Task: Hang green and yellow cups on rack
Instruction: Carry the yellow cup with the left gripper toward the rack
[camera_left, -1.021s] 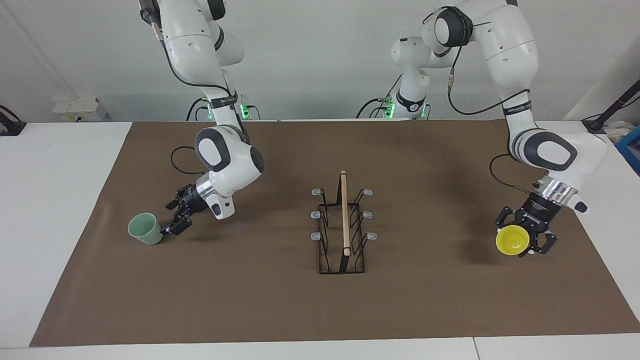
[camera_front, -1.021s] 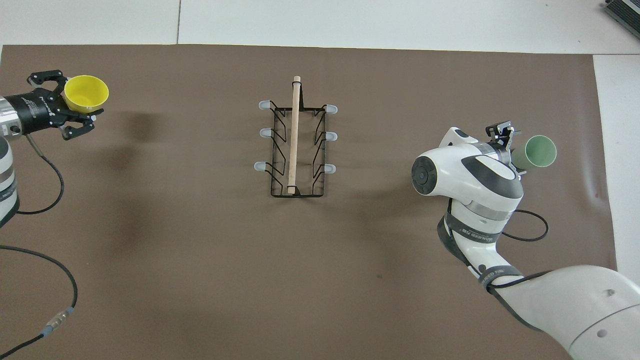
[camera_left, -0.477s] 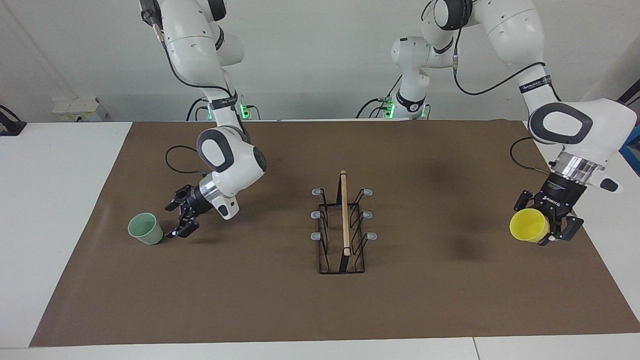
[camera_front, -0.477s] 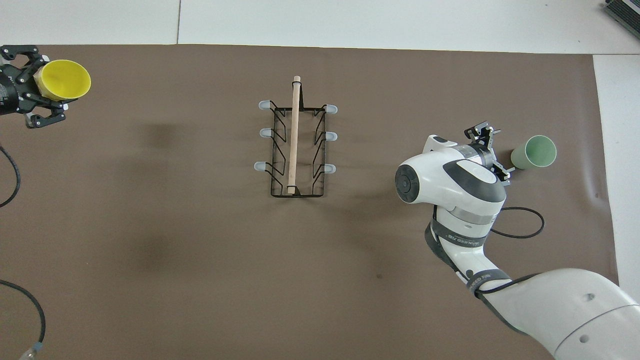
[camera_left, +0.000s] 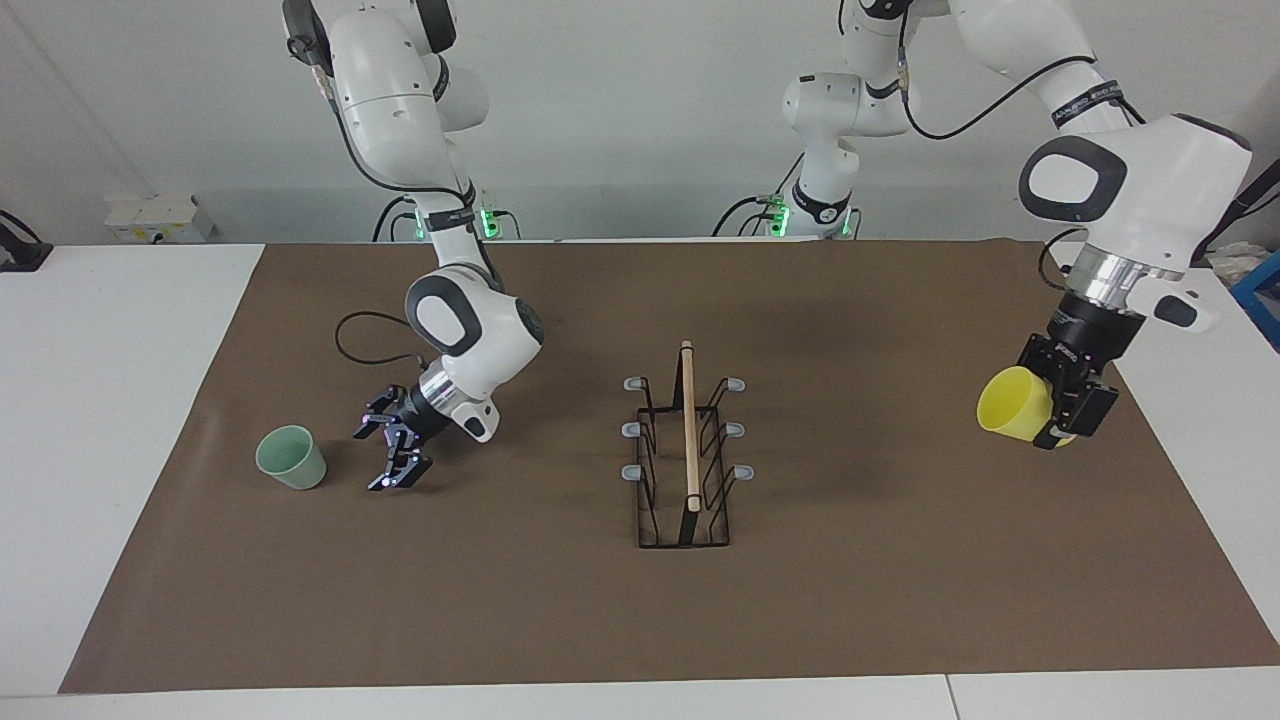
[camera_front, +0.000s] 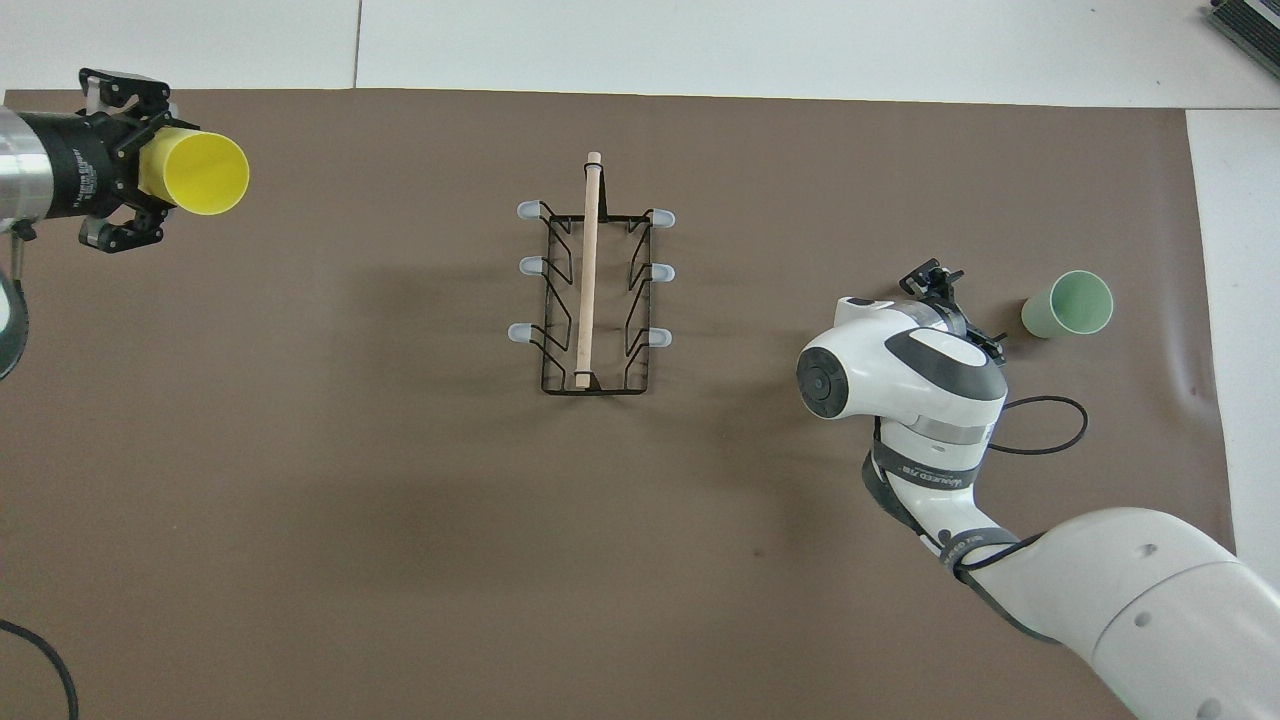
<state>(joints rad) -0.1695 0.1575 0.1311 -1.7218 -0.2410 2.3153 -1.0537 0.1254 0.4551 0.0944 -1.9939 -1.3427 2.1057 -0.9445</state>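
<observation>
The pale green cup stands upright on the brown mat toward the right arm's end of the table; it also shows in the overhead view. My right gripper is open and empty, low over the mat beside the cup, a short gap apart on the rack's side; in the overhead view the right gripper is partly hidden by its wrist. My left gripper is shut on the yellow cup and holds it in the air on its side, mouth toward the rack. Overhead shows the left gripper, yellow cup and rack.
The rack stands mid-mat with nothing on its grey-capped prongs. The brown mat covers most of the white table. A black cable loops from the right arm's wrist above the mat.
My right gripper has drawn back from the green cup toward the rack, leaving the cup standing. My left gripper has risen with the yellow cup and turned its mouth toward the rack.
</observation>
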